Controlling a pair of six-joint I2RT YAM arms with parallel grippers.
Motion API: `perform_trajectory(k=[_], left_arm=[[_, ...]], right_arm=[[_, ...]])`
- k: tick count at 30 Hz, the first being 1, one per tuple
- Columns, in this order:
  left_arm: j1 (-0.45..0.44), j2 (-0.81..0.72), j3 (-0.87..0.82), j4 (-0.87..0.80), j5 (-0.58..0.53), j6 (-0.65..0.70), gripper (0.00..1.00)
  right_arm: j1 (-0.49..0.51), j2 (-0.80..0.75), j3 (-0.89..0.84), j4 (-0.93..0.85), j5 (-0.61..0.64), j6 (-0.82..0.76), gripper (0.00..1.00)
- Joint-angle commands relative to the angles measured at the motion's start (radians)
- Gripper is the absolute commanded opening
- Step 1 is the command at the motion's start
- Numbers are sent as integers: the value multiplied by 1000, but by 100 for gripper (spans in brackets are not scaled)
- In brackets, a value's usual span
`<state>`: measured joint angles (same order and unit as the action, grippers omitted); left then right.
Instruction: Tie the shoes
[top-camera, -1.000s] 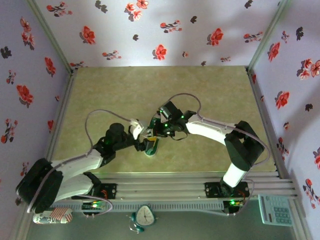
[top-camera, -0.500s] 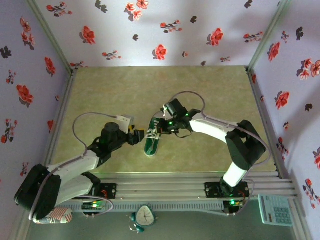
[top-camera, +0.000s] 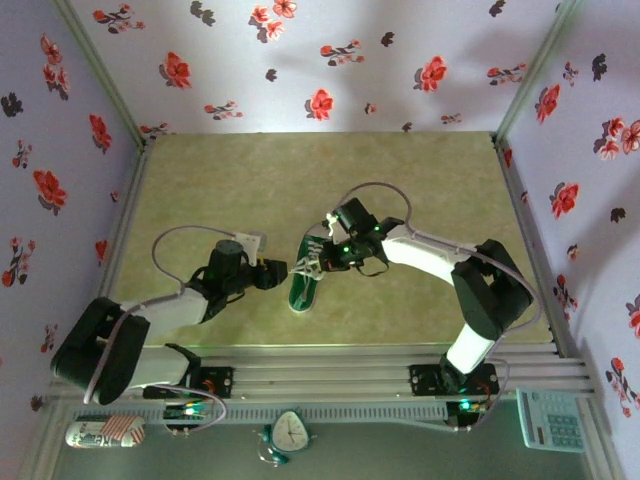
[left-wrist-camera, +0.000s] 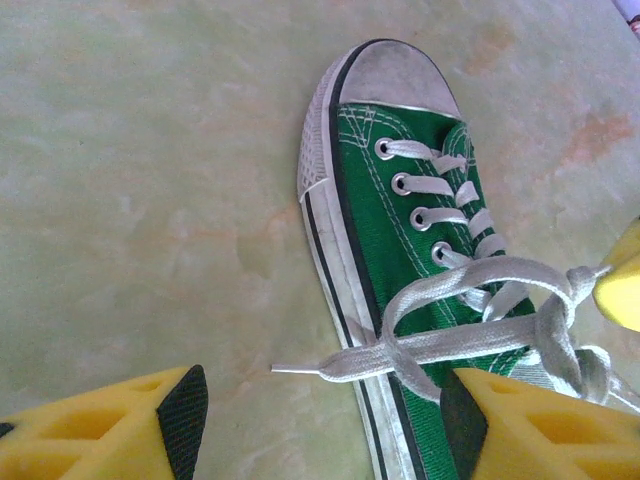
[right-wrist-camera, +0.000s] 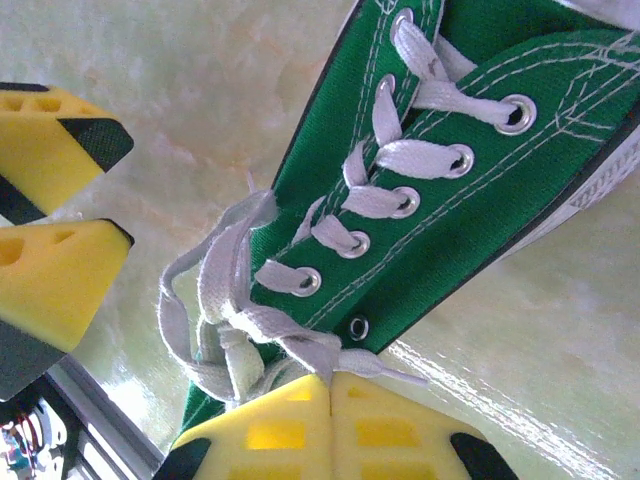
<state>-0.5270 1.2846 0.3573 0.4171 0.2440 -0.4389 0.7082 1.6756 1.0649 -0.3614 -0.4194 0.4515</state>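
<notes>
From above, the green shoe (top-camera: 303, 287) lies on the bench (top-camera: 230, 180), in its near middle part, between the two arms. The left jaws reach it from the left and the right jaws from the right, and both are close to the lace area. At this small size I cannot tell their opening here. In the left wrist view the shoe stands on its sole with the white toe cap away from the camera. The white laces (left-wrist-camera: 480, 300) make a loose loop and a knot over the tongue, and one free end sticks out in the air past the shoe's side. The left jaws are wide apart and hold nothing; their yellow fingers (left-wrist-camera: 95, 435) stand on either side of that free end. In the right wrist view the right jaws are pressed fully together. A lace strand runs in at their tips, so they pinch the laces near the top eyelets.
</notes>
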Motion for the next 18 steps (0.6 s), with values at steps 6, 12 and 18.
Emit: perform_trajectory(k=[6, 12, 18], left_arm=[[19, 36, 174, -86, 107, 126, 75], [-55, 33, 300, -340, -46, -57, 68], [-118, -11, 279, -424, -177, -215, 54]], right_arm=[[-7, -20, -19, -10, 3, -25, 0], [-3, -23, -19, 0, 14, -7, 0], [4, -18, -22, 3, 13, -2, 0]])
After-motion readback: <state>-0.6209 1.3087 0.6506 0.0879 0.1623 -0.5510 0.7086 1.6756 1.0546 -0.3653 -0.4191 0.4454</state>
